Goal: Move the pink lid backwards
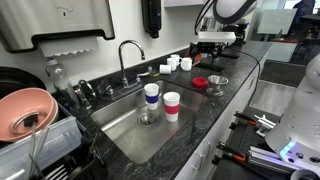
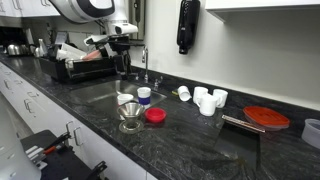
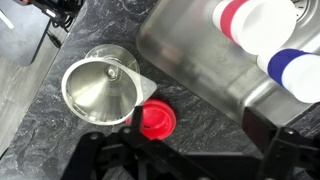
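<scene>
— Where is the pink lid sitting?
— The pink lid (image 3: 156, 120) lies flat on the dark table (image 3: 40, 110), just beside the metal funnel (image 3: 100, 90). From my wrist view the funnel's rim covers a sliver of the lid's edge, so I cannot tell whether they touch. The rim of the sink (image 3: 190, 50) is near on the lid's other side.
— And your gripper?
— My gripper (image 3: 185, 160) hangs above the lid with its fingers spread wide apart and nothing between them. It is clear of the lid and the funnel.
— What else is around?
— Two white cups stand in the sink, the red-banded cup (image 3: 245, 18) next to the blue-banded cup (image 3: 295, 70). In an exterior view a salmon-pink bowl (image 1: 25, 110) rests well apart from the lid, past the sink. In an exterior view a cluster of white cups (image 2: 207, 100) and a flat red disc (image 2: 267, 118) sit further along the table
</scene>
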Motion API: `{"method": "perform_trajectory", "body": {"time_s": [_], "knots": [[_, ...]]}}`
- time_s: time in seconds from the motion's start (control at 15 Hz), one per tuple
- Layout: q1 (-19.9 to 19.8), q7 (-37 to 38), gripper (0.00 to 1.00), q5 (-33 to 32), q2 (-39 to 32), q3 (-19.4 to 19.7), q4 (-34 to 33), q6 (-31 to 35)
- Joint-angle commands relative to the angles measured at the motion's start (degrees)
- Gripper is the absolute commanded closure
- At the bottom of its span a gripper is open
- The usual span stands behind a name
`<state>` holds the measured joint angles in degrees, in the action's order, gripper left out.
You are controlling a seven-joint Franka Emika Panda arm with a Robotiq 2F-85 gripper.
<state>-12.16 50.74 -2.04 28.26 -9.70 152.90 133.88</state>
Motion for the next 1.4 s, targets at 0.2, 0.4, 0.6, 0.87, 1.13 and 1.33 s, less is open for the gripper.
{"method": "perform_trajectory", "body": {"time_s": [0.2, 0.4, 0.6, 0.87, 1.13, 1.33], "knots": [[-1.8, 6.3, 0.00, -1.8, -13.4, 4.1, -6.7, 4.8], [-1.7, 9.4, 0.00, -4.2, -18.9, 6.2, -9.6, 5.2], [0.3, 9.7, 0.00, -4.6, -19.6, 8.7, -9.0, 5.1], [1.1, 10.0, 0.00, -4.8, -20.4, 9.5, -9.4, 5.1], [1.1, 10.0, 0.00, -4.8, -20.1, 9.5, -9.3, 5.1], [1.1, 10.0, 0.00, -4.8, -20.1, 9.5, -9.3, 5.1]]}}
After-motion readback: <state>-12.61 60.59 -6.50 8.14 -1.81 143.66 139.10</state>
